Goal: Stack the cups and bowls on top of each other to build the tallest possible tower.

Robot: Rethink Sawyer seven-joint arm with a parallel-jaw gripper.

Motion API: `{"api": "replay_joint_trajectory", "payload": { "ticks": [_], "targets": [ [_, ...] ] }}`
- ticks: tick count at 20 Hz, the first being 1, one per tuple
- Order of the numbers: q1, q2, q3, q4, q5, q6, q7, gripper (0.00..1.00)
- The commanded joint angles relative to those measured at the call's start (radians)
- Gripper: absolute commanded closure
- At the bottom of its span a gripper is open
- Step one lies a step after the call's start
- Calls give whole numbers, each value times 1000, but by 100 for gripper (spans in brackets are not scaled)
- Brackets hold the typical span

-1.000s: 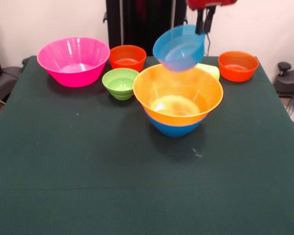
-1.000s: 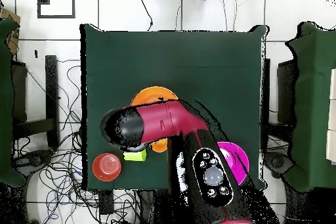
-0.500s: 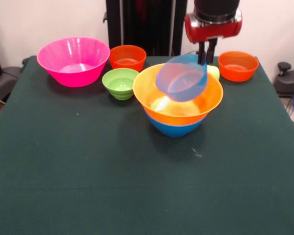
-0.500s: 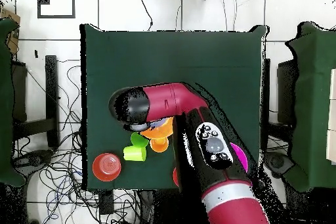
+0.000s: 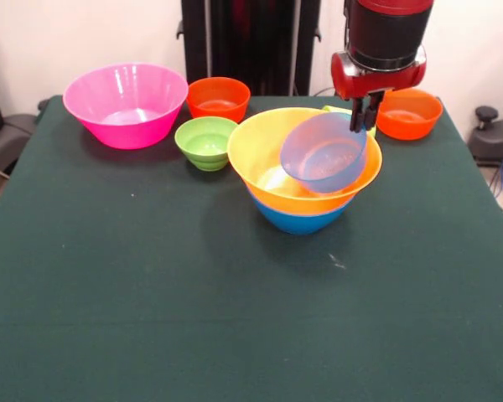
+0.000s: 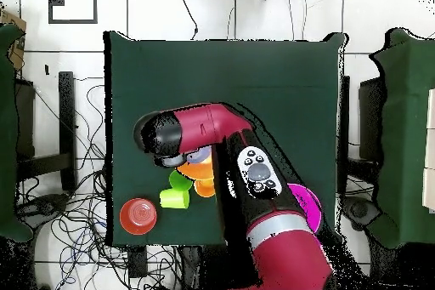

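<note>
Glossy plastic bowls point(image 5: 127, 104) on matt green cloth point(image 5: 151, 285).

Small blue bowl point(image 5: 324, 153) tilted inside yellow-orange bowl point(image 5: 268, 159), nested in medium blue bowl point(image 5: 300, 219).

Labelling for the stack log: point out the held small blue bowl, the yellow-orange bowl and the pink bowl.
Small blue bowl point(image 5: 323, 155), front view, its inner wall.
Yellow-orange bowl point(image 5: 260, 151), front view, left inner wall.
Pink bowl point(image 5: 126, 105), front view, its inner wall.
</note>
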Motion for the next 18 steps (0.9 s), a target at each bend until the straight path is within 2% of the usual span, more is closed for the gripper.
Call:
{"api": "replay_joint_trajectory", "payload": {
  "ticks": [1,9,18],
  "targets": [
    [5,2,3,45,-45,46,-36,100],
    [5,-5,-5,31,-57,103,-63,100],
    [9,54,-21,-4,-93,44,-52,100]
  ]
}}
